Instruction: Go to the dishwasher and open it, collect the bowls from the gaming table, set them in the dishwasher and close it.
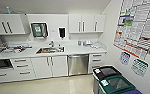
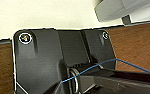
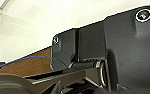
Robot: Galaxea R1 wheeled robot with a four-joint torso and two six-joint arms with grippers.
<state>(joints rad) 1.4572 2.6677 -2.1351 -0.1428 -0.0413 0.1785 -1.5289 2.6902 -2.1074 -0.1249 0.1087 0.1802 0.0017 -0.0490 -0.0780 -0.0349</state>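
Straight ahead, a small kitchen. The dishwasher [image 1: 77, 64], steel-fronted and closed, sits under the white counter [image 1: 86, 49], right of the sink [image 1: 50, 50] and between white cabinet doors [image 1: 49, 66] and drawers [image 1: 96, 60]. Three bins [image 1: 113, 82] stand by the right wall below posters [image 1: 138, 22]. Whether either gripper is clenched or released cannot be told.

dishwasher [image 1: 77, 64] shut | under counter [image 1: 86, 50] (right of sink [image 1: 50, 50])

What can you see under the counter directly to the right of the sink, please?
The dishwasher, its steel door shut, sits under the counter between white cabinet doors and drawers. Its inside is hidden.
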